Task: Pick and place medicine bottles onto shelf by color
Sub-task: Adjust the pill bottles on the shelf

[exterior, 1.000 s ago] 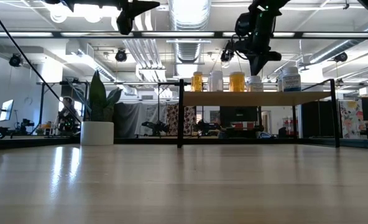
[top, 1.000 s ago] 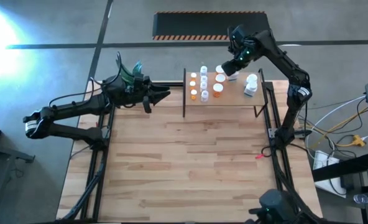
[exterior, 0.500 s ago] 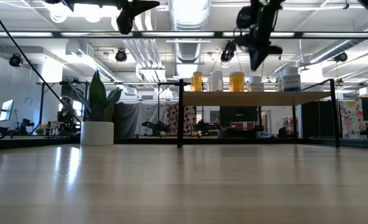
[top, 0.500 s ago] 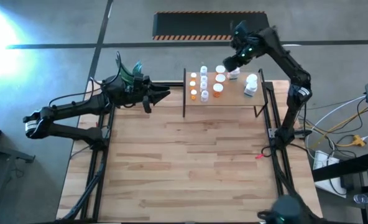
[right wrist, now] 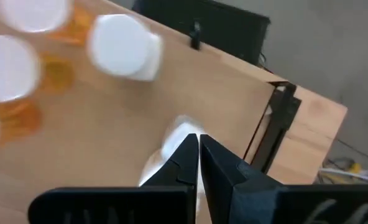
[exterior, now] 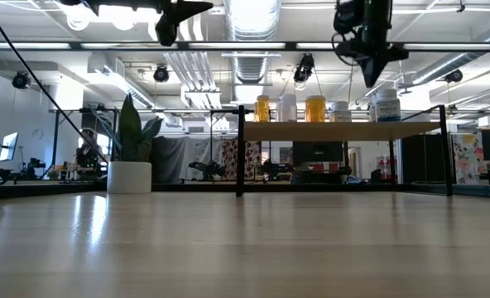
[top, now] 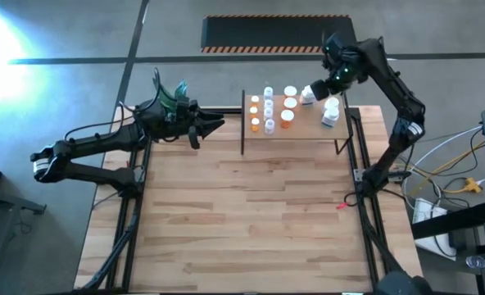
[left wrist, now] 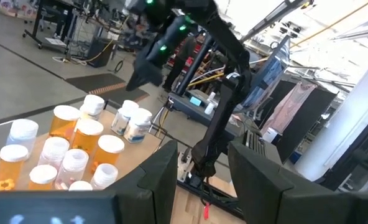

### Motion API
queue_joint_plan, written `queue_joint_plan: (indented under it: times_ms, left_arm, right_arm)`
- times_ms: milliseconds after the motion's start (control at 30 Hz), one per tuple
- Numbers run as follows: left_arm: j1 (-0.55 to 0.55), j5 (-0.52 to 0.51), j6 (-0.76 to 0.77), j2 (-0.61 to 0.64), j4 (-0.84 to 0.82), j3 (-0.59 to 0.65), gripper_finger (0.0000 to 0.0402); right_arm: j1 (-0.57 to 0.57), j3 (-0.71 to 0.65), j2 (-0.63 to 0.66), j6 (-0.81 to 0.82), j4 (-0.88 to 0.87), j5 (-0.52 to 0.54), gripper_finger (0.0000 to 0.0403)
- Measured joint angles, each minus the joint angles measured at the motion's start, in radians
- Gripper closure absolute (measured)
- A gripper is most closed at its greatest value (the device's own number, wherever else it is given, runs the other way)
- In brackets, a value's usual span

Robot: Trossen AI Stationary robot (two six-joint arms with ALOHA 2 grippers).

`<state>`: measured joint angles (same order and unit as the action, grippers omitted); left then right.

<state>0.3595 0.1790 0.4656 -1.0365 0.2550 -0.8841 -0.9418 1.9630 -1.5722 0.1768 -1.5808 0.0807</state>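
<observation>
right gripper (top: 315,90) hangs above the shelf (top: 308,129), over its far right part, fingers pressed together with nothing between them. in the right wrist view the two dark fingertips meet in a closed point over the light-wood board, a white-capped bottle (right wrist: 123,45) standing beyond them and a white bottle (right wrist: 174,140) partly hidden behind the tips. no contact with either that i can see.

from table height the right gripper sits clear above the bottle tops, points down, near the right end of the shelf.

medicine bottles (top: 269,108) stand grouped on the shelf: orange-bodied ones with white caps toward the left and middle, white ones toward the right. two white bottles (top: 331,111) stand just beside each other near the right posts. all appear upright from the low view.

left gripper (top: 216,124) is held off the shelf's left side, over the far left part of the table (top: 242,221), fingers parted a little, holding nothing. its arm stretches out to the left edge.

white plant pot (exterior: 129,176) with green leaves stands at the table's far left corner, behind the left arm.
</observation>
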Motion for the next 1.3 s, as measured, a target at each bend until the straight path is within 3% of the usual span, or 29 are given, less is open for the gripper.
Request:
queue_joint_plan:
  times_ms: [267, 500, 633, 900, 1300]
  left_arm:
    - [0.000, 0.000, 0.001, -0.001, -0.001, 0.001, 0.0275]
    - [0.000, 0.000, 0.000, -0.002, -0.001, 0.002, 0.0275]
    - [0.000, 0.000, 0.000, -0.002, -0.002, 0.002, 0.0275]
    - [0.000, 0.000, 0.000, -0.002, -0.001, 0.002, 0.0275]
    - [0.000, 0.000, 0.000, -0.009, 0.000, 0.000, 0.0275]
  right_arm:
    - [-0.018, -0.123, 0.080, 0.018, 0.007, -0.037, 0.0394]
    - [-0.025, -0.223, 0.097, 0.019, 0.030, -0.003, 0.0394]
    - [-0.024, -0.227, 0.074, -0.017, 0.076, -0.003, 0.0394]
    - [0.026, -0.183, 0.036, -0.065, 0.131, -0.141, 0.0394]
    - [0.060, -0.158, 0.032, -0.110, 0.121, -0.134, 0.0394]
